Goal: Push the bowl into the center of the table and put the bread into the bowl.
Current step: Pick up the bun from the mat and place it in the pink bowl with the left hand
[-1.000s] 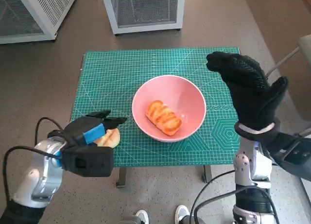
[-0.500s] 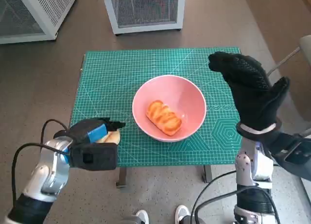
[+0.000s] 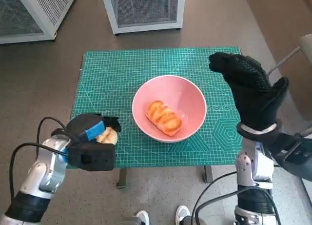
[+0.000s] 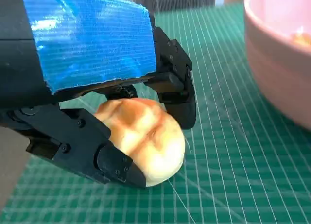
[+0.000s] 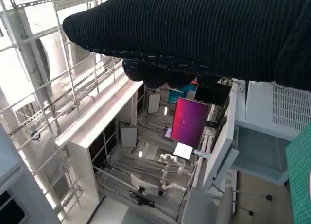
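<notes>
A pink bowl (image 3: 187, 91) stands near the middle of the green cutting mat (image 3: 112, 73), and one striped golden bread (image 3: 164, 117) lies inside it. A second, pale bread roll (image 3: 107, 135) lies on the mat near the front left edge. My left hand (image 3: 90, 132) is over it. In the left wrist view my left hand (image 4: 87, 49) curls its fingers (image 4: 177, 95) round the roll (image 4: 146, 136), with the thumb against its other side, and the bowl's wall (image 4: 282, 63) is close by. My right hand (image 3: 248, 88) hangs flat and empty above the mat's right side; the right wrist view shows its glove (image 5: 194, 34) and the room beyond.
Two white mesh cabinets (image 3: 144, 10) (image 3: 29, 15) stand on the floor beyond the table. A person's shoes (image 3: 141, 217) show below the table's front edge. A grey object (image 3: 304, 44) juts in at the right edge.
My left hand's fingers, stretched out to the right a second ago, have drawn back and curled round the pale roll. The bowl, its bread and the right hand have stayed put.
</notes>
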Controlling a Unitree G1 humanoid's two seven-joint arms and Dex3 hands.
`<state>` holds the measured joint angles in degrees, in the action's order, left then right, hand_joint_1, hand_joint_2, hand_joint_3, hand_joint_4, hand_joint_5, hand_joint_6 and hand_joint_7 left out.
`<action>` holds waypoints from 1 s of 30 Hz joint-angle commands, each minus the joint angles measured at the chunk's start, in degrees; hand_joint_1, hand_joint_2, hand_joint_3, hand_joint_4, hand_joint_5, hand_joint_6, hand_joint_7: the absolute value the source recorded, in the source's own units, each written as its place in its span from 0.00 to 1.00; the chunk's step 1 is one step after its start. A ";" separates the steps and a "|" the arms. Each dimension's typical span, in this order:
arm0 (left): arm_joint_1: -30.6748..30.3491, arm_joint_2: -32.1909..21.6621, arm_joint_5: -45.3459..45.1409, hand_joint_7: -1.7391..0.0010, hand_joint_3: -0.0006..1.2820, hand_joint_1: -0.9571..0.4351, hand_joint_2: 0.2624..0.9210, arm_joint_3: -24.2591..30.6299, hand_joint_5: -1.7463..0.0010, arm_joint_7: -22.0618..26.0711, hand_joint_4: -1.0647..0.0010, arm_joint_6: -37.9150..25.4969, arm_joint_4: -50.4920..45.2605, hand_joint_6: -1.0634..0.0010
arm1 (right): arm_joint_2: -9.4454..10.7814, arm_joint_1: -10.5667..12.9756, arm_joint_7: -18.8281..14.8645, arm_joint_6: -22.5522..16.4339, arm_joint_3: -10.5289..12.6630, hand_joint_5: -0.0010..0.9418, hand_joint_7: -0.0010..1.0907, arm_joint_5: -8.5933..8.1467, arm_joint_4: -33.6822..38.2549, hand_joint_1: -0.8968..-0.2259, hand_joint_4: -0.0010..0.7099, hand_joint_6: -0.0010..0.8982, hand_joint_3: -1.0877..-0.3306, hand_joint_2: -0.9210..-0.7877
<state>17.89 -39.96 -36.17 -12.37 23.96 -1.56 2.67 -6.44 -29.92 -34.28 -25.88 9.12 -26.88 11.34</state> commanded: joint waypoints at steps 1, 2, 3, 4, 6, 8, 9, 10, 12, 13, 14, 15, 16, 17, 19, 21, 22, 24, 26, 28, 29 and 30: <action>-0.58 -0.91 1.85 0.27 0.08 0.69 1.00 3.44 0.34 -0.33 0.37 -0.24 -3.98 0.46 | -0.13 0.81 -0.66 0.10 0.00 0.07 0.74 0.04 0.95 0.78 0.79 0.23 0.75 0.00; -0.62 -0.86 2.09 0.27 0.08 0.69 1.00 3.91 0.34 -0.30 0.37 -0.43 -4.54 0.46 | -0.13 0.81 -0.67 0.12 -0.02 0.07 0.74 0.01 0.93 0.79 0.79 0.23 0.75 0.00; -0.64 -0.81 2.53 0.27 0.08 0.69 1.00 4.65 0.35 -0.21 0.37 -0.69 -5.37 0.46 | -0.14 0.85 -0.66 0.11 -0.05 0.07 0.74 0.03 0.89 0.79 0.79 0.23 0.75 0.00; -0.66 -0.78 2.84 0.27 0.08 0.69 1.00 5.19 0.34 -0.14 0.37 -0.81 -5.89 0.46 | -0.11 0.86 -0.63 0.07 -0.09 0.07 0.74 0.08 0.91 0.79 0.80 0.23 0.75 0.00; -0.81 -0.76 3.56 0.27 0.08 0.69 1.00 6.51 0.35 -0.12 0.37 -0.91 -7.47 0.46 | -0.09 0.91 -0.60 0.00 -0.13 0.08 0.75 0.14 0.98 0.79 0.80 0.23 0.75 0.00; -0.85 -0.71 4.21 0.28 0.07 0.69 1.00 7.65 0.34 -0.19 0.36 -0.97 -9.08 0.45 | -0.13 0.95 -0.64 -0.05 -0.10 0.08 0.75 0.14 1.09 0.79 0.81 0.23 0.75 0.00; -0.77 -0.59 4.53 0.29 0.07 0.69 1.00 8.23 0.34 -0.13 0.36 -1.22 -10.13 0.45 | -0.12 0.99 -0.66 -0.09 -0.10 0.08 0.75 0.12 1.14 0.79 0.81 0.22 0.75 0.00; -0.73 -0.50 4.74 0.29 0.07 0.69 1.00 8.64 0.34 -0.06 0.36 -1.42 -10.88 0.45 | -0.12 1.02 -0.67 -0.12 -0.10 0.08 0.76 0.12 1.17 0.79 0.81 0.22 0.74 0.00; -0.51 -0.25 5.11 0.30 0.06 0.69 1.00 9.48 0.34 0.05 0.35 -1.91 -12.63 0.44 | -0.06 1.13 -0.69 -0.17 -0.13 0.08 0.77 0.11 1.18 0.79 0.81 0.21 0.74 0.00; -0.35 -0.09 5.30 0.31 0.06 0.69 1.00 9.89 0.34 0.06 0.34 -2.15 -13.59 0.44 | -0.02 1.24 -0.71 -0.22 -0.14 0.08 0.77 0.11 1.15 0.79 0.81 0.21 0.74 0.00; -0.25 0.02 5.43 0.31 0.05 0.69 1.00 10.17 0.35 0.08 0.33 -2.34 -14.26 0.43 | 0.01 1.32 -0.73 -0.26 -0.16 0.08 0.78 0.12 1.13 0.79 0.82 0.21 0.74 0.00; 0.05 0.18 5.62 0.32 0.05 0.69 1.00 10.46 0.35 0.10 0.33 -2.67 -15.03 0.43 | 0.06 1.38 -0.70 -0.28 -0.19 0.08 0.78 0.15 1.12 0.79 0.82 0.20 0.74 0.00; 0.25 0.28 5.76 0.32 0.05 0.69 1.00 10.65 0.35 0.11 0.32 -2.94 -15.57 0.43 | 0.10 1.42 -0.69 -0.29 -0.21 0.09 0.78 0.18 1.11 0.79 0.82 0.20 0.74 0.00; 0.62 0.45 5.99 0.32 0.05 0.69 1.00 10.88 0.35 0.16 0.32 -3.25 -16.24 0.43 | 0.14 1.49 -0.69 -0.33 -0.24 0.09 0.78 0.20 1.12 0.79 0.82 0.20 0.74 0.00; 1.25 0.71 6.36 0.32 0.04 0.69 1.00 11.23 0.36 0.23 0.31 -3.65 -17.36 0.42 | 0.18 1.59 -0.73 -0.37 -0.24 0.09 0.79 0.18 1.17 0.79 0.82 0.20 0.73 0.00; 1.98 0.90 6.57 0.31 0.04 0.69 1.00 11.42 0.37 0.22 0.30 -3.90 -18.32 0.42 | 0.21 1.64 -0.75 -0.38 -0.25 0.09 0.79 0.16 1.23 0.79 0.82 0.19 0.73 0.00; 2.30 0.96 6.62 0.31 0.04 0.69 1.00 11.45 0.38 0.20 0.30 -4.00 -18.66 0.42 | 0.23 1.65 -0.75 -0.38 -0.26 0.09 0.79 0.16 1.25 0.79 0.82 0.19 0.73 0.00; 3.21 1.15 6.68 0.32 0.03 0.69 1.00 11.40 0.39 0.12 0.29 -4.10 -19.36 0.41 | 0.29 1.66 -0.74 -0.41 -0.30 0.09 0.79 0.22 1.30 0.79 0.82 0.18 0.73 0.00; 4.33 1.49 6.56 0.32 0.03 0.69 1.00 11.04 0.39 0.18 0.29 -4.31 -20.04 0.41 | 0.29 1.70 -0.77 -0.39 -0.30 0.09 0.80 0.22 1.32 0.78 0.82 0.18 0.73 0.00; 5.67 1.94 6.21 0.32 0.03 0.69 1.00 10.39 0.39 0.20 0.28 -4.35 -20.26 0.41 | 0.36 1.67 -0.73 -0.37 -0.37 0.09 0.80 0.27 1.39 0.78 0.81 0.18 0.73 0.00; 6.55 2.35 5.82 0.33 0.02 0.69 1.00 9.76 0.39 0.18 0.27 -4.42 -20.29 0.40 | 0.38 1.70 -0.76 -0.35 -0.38 0.09 0.80 0.23 1.42 0.78 0.81 0.17 0.73 0.00; 7.15 2.65 5.53 0.34 0.02 0.69 0.99 9.33 0.39 0.18 0.27 -4.49 -20.31 0.40 | 0.39 1.72 -0.78 -0.34 -0.39 0.09 0.80 0.19 1.44 0.78 0.81 0.17 0.73 0.00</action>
<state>22.59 -38.06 -30.38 -2.01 23.98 -5.77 -16.57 -6.32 -29.79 -34.72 -26.50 8.85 -26.85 11.77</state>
